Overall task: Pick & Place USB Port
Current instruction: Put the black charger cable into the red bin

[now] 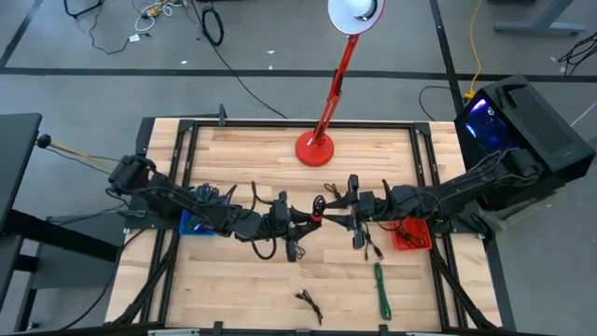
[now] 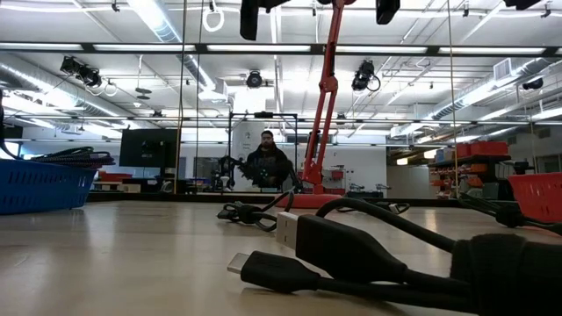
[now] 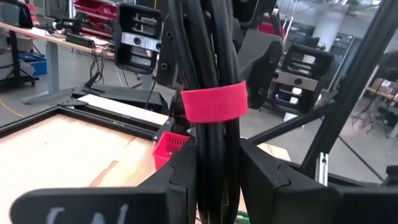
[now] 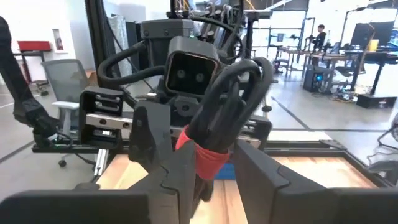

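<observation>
**Bundled cable held by the left gripper, the right about to close on it, above the table's middle**

A wooden table framed in black is seen in a workshop with a grey floor, a red desk lamp standing at its far edge. Above the table's middle, a bundled black cable bound with a red strap is held in the air. It is clamped by the left gripper, whose fingers are pressed against the bundle on both sides just below the strap. The same bundle is also between the right gripper's fingers, which are not yet closed on the cable at the red strap, with a loop of the cable rising beyond them. In the high view the two grippers are seen meeting tip to tip over the table's centre, the left arm reaching in from the left and the right arm from the right.

A blue bin is set under the left arm and a red bin under the right. Nearer the front edge, a green cable and a small black cable lie on the wood. In the low view, black USB plugs rest on the tabletop close to the camera, and a person is seen far behind the table.
</observation>
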